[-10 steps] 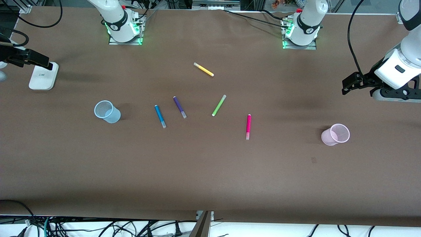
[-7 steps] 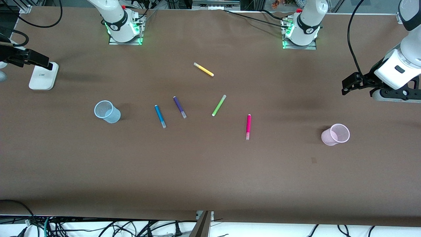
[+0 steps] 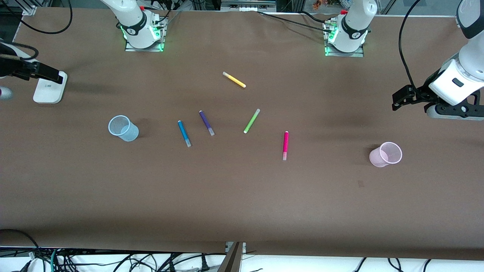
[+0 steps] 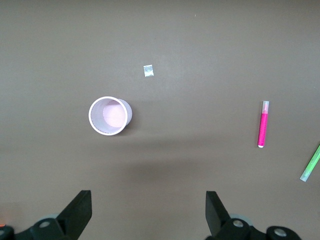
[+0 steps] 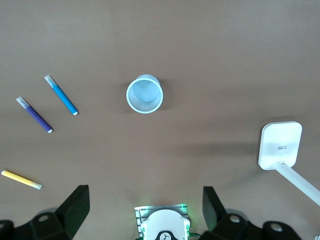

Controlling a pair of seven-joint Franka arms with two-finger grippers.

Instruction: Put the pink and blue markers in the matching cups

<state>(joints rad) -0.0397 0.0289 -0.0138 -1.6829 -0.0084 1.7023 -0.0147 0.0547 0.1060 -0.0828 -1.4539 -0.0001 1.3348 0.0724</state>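
The pink marker lies flat mid-table; it also shows in the left wrist view. The blue marker lies nearer the right arm's end and shows in the right wrist view. The pale blue cup stands upright toward the right arm's end. The pale pink cup stands upright toward the left arm's end. My left gripper is open and empty, up over bare table at the left arm's end. My right gripper is open and empty, over the white device.
A purple marker, a lime-green marker and a yellow marker lie among the task markers. A white device sits at the right arm's end. A small paper scrap lies near the pink cup.
The right gripper has shifted slightly at its end of the table. The markers and cups have not moved.
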